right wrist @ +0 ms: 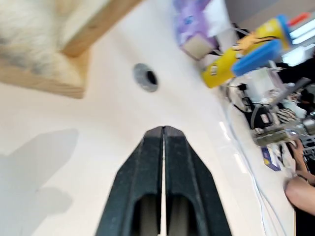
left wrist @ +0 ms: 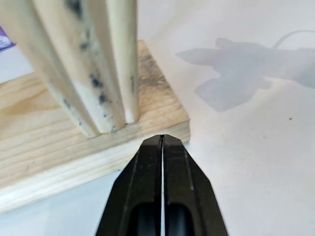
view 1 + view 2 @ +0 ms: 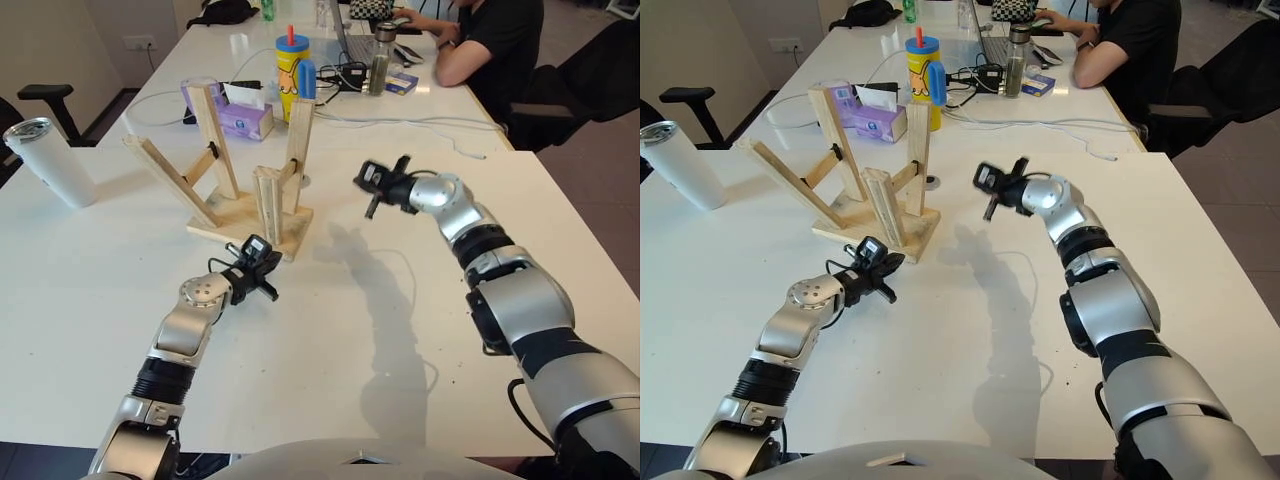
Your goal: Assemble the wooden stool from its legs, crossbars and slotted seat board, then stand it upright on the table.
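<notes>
The wooden stool stands upside down at the table's left middle. Its slotted seat board [image 3: 232,217] lies flat, several legs [image 3: 168,178] point up and splay outward, and crossbars [image 3: 201,165] join them. My left gripper [image 3: 265,262] is shut with nothing in it. It hovers low, just in front of the board's near edge [image 2: 98,162], below the closest leg [image 2: 98,64]. My right gripper [image 3: 373,205] is also shut and empty. It is raised above the table to the right of the stool, apart from it, and its fingertips [image 1: 170,132] point towards the stool.
A white tumbler [image 3: 48,160] stands at the far left. Behind the stool are a purple tissue box [image 3: 245,120], a yellow bottle [image 3: 291,65] and cables [image 3: 420,125]. A cable hole [image 1: 146,77] lies in the tabletop near the stool. The near table is bare.
</notes>
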You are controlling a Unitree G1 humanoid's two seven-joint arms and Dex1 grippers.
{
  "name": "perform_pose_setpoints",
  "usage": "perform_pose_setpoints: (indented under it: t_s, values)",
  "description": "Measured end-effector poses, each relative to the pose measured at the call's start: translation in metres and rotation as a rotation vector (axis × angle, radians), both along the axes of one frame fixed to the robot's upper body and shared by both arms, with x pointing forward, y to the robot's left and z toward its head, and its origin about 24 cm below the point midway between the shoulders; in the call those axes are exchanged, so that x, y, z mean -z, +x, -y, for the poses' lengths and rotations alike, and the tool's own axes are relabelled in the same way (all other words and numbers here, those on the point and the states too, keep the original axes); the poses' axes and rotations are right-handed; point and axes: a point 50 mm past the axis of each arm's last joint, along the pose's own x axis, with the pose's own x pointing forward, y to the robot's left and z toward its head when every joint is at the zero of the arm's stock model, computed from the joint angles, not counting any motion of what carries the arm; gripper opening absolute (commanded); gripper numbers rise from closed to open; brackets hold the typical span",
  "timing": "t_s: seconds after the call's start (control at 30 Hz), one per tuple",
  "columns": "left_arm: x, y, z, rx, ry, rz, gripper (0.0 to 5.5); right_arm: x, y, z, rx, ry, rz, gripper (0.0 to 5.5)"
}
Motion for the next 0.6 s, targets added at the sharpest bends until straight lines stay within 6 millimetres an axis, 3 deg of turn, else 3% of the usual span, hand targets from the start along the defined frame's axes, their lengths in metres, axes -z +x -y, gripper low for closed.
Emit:
perform_pose_setpoints:
  t_s: [0.1,0.2,0.37,0.43,0.6]
  values:
    - [-0.003,0.003,-0.009,-0.064,0.02,-0.008,0.02,-0.023,-0.005,-0.034,-0.183,0.181,-0.028,0.0]
    - [-0.004,0.006,-0.035,-0.155,0.095,-0.03,0.02,-0.048,-0.017,-0.064,-0.375,0.288,-0.041,0.0]
    - [0.007,0.005,-0.055,-0.238,0.164,-0.094,0.02,-0.082,-0.038,-0.083,-0.513,0.421,-0.034,0.0]
    - [0.012,0.005,-0.057,-0.258,0.167,-0.112,0.02,-0.081,-0.049,-0.087,-0.552,0.391,-0.036,0.0]
    - [0.016,0.007,-0.06,-0.301,0.172,-0.116,0.02,-0.052,-0.063,-0.098,-0.552,0.25,-0.066,0.0]
